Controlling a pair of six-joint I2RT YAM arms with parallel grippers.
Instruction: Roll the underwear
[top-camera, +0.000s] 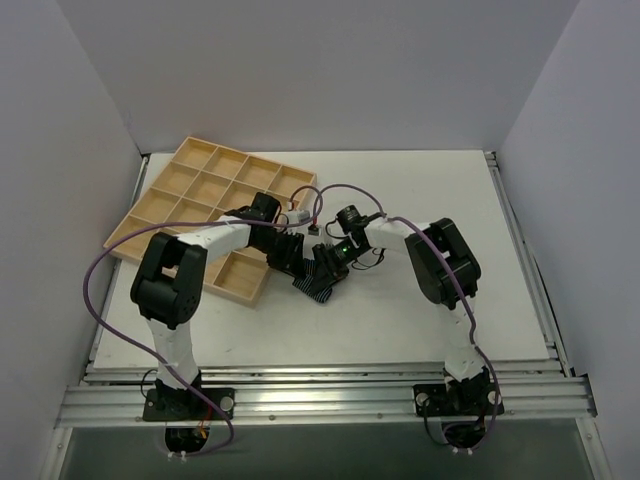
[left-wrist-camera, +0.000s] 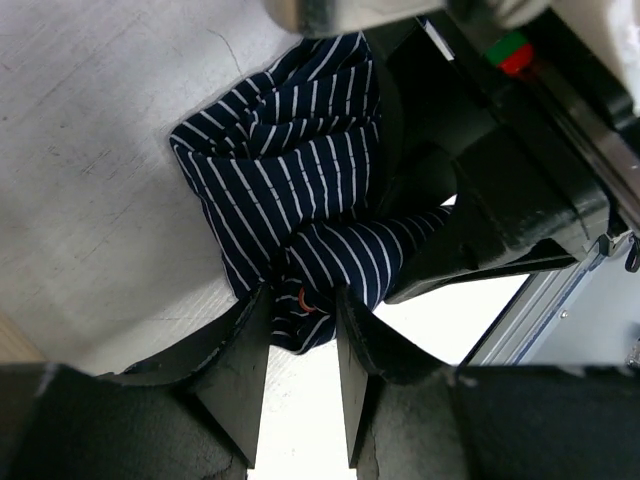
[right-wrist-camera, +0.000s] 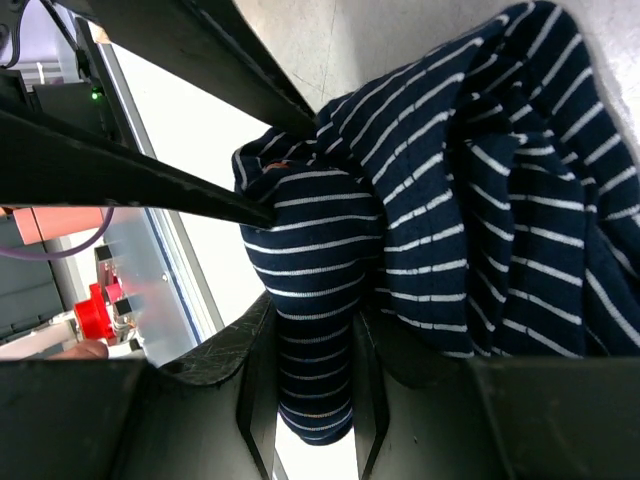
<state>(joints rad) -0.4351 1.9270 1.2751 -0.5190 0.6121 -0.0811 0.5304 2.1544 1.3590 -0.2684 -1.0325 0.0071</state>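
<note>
Left gripper (left-wrist-camera: 302, 302) is closing on and right gripper (right-wrist-camera: 314, 335) pinches crumpled, soft striped underwear (left-wrist-camera: 290, 170).

A wooden tray (top-camera: 214, 160) of square cells lies askew at upper left on the white table (top-camera: 440, 190). A metal rail (top-camera: 330, 402) crosses the frame's bottom.
</note>
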